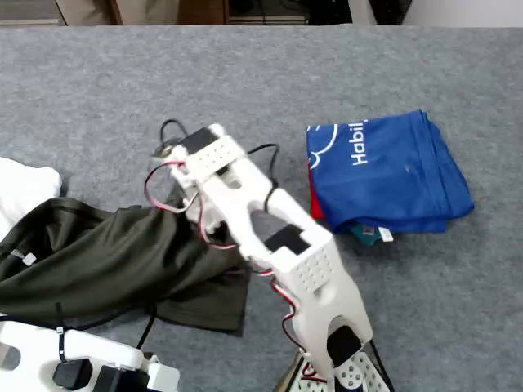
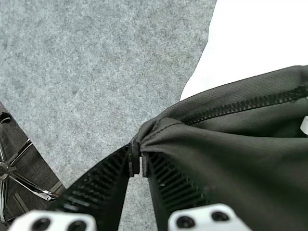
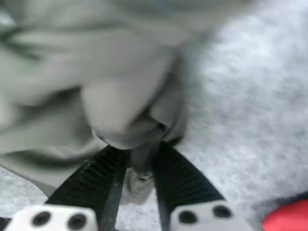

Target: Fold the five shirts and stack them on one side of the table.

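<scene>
A dark olive shirt (image 1: 122,257) lies crumpled across the left of the grey table. In the left wrist view my left gripper (image 2: 139,166) is shut on a hemmed edge of the olive shirt (image 2: 226,159), above the grey table. My right gripper (image 3: 142,168) is shut on a fold of the same shirt (image 3: 110,96). The white right arm (image 1: 270,237) stretches from the front edge to the shirt's far right part. A folded blue shirt (image 1: 384,171) tops a stack at the right, with red (image 1: 315,200) and teal (image 1: 364,234) edges beneath.
A white shirt (image 1: 24,188) pokes out at the left edge behind the olive one. The left arm's base (image 1: 90,363) sits at the front left. A chair base (image 2: 14,173) stands beyond the table edge. Bare felt (image 1: 261,73) spans the far side.
</scene>
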You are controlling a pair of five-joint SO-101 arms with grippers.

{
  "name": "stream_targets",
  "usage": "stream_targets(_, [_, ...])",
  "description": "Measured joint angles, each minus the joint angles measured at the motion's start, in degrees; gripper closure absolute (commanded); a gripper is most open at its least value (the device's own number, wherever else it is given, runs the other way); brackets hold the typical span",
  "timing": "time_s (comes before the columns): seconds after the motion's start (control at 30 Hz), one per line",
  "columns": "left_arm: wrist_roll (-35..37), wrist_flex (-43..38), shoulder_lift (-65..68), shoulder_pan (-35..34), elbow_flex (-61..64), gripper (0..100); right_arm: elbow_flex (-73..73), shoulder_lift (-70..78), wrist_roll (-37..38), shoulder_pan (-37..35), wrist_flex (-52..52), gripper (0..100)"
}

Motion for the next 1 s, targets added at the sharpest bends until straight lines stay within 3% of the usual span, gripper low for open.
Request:
stream_targets(0.37, [0.1,0.0,0.0,2.7,7.6,98,5.2,-6.3,0.0,11.6,5.0,99.4])
stream_targets(0.6, [0.1,0.0,0.0,6.6,11.9,98,19.9,-21.3,0.0,18.2,5.0,99.4])
stream_targets(0.77, [0.2,0.0,0.0,9.7,13.5,98,30.2,-37.5,2.0,18.8,5.0,98.5])
stream_targets(1.0, [0.2,0.0,0.0,13.7,15.2,98,39.6,-54.1,2.7,20.0,5.2,69.1])
